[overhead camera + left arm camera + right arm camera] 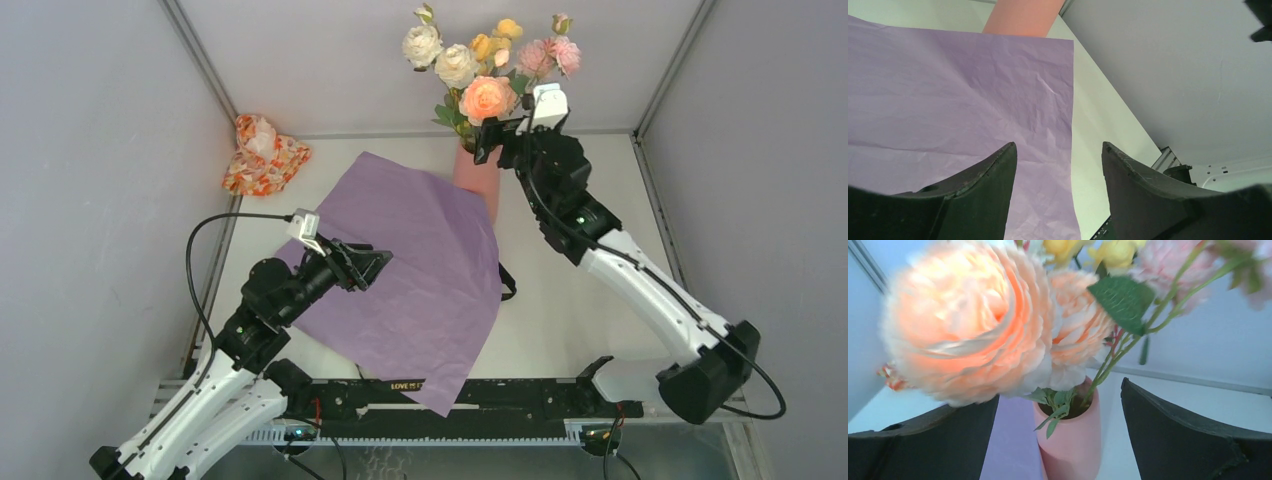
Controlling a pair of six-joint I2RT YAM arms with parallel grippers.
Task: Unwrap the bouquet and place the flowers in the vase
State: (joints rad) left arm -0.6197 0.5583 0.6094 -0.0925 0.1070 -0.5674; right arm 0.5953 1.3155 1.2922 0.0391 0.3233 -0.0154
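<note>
Flowers [487, 60] are sitting in the vase [478, 178] at the back. My right gripper [1060, 390] is gaping wide beside the stems, empty. I'm planning a straight, slow retreat, avoiding leaves. Left gripper [1058, 150] is hovering open, empty, over the purple paper [420, 260].

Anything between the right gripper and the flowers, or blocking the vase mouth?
Nothing visible. The right gripper is open with the flowers directly in front of it, their stems already down in the vase mouth. The purple paper lies flat beside the vase, below that line.
</note>
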